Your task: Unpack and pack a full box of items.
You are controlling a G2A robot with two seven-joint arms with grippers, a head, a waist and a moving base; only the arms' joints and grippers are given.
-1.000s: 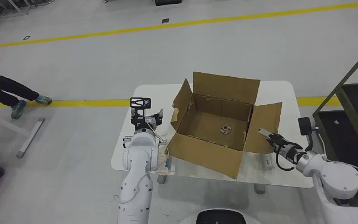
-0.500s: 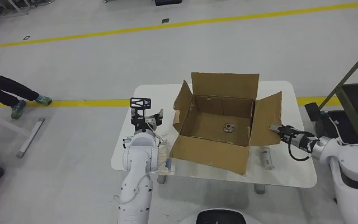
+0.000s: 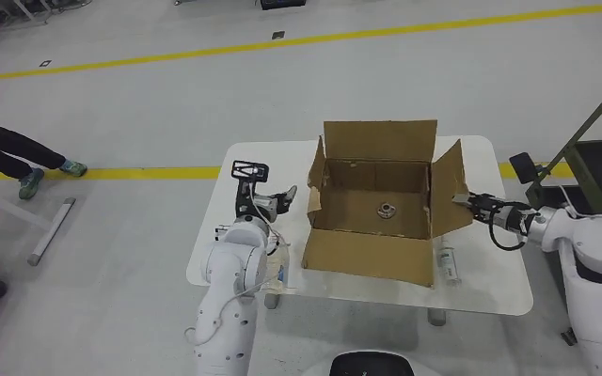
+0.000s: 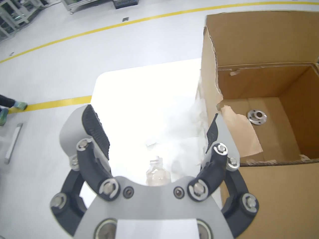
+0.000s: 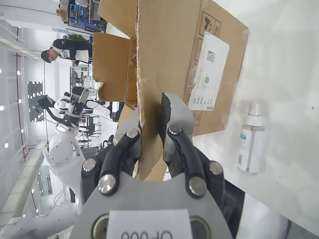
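Cardboard box (image 3: pixel 376 221), open-topped, standing on the white tabletop (image 3: pixel 489 291) with its side and rear flaps raised. Right hand (image 5: pixel 152 115): fingers closed on the outer edge of the right-side flap (image 3: pixel 450 188), one finger on each face of the board. The grip probably serves to hold the flap back, or to steady the box, so that the opening is left free for reaching in. The right arm comes in from the side, forearm roughly level, hand pointed at the box wall. Left hand (image 4: pixel 152 118): fingers spread wide, holding nothing, poised above the tabletop just beside the left wall of the box and pointing rearward past it, not at the opening. A metal flange (image 4: pixel 256 117) lies flat on the box floor, the one item seen there. A clear spray bottle (image 5: pixel 250 140) lies on the tabletop near the right front corner of the box. What looks like a second clear bottle (image 4: pixel 157 172) shows below the left hand. Unpacking appears nearly done
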